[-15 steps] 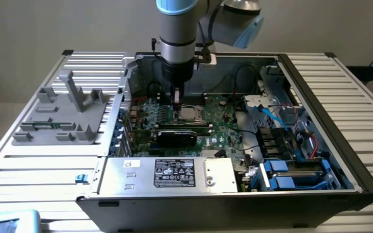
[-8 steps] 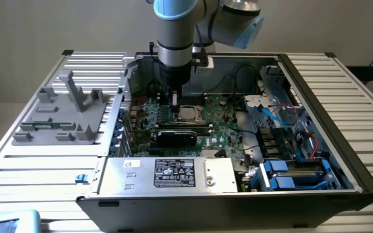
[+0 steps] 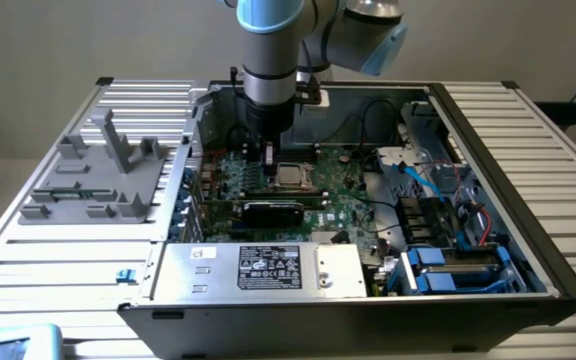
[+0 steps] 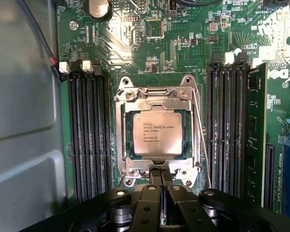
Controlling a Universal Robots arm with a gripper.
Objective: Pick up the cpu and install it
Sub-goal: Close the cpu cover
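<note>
Slatted table (image 3: 58, 262), open case (image 3: 348, 322); cpu (image 4: 157, 131) sits in socket (image 4: 154, 99). Gripper (image 4: 161, 180) fingers clenched, empty, at socket edge. Keep vertical, clear of lever (image 4: 199, 140).

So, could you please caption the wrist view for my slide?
CPU seated inside the metal socket frame, memory slots either side, shut end effector at the frame's edge.

An open computer case (image 3: 318, 326) sits on a slatted metal bench (image 3: 58, 255); a robot arm (image 3: 270, 60) reaches down inside, its closed end effector (image 3: 270, 162) just beside the cpu (image 3: 290, 175) on the green motherboard (image 3: 348, 196).
</note>
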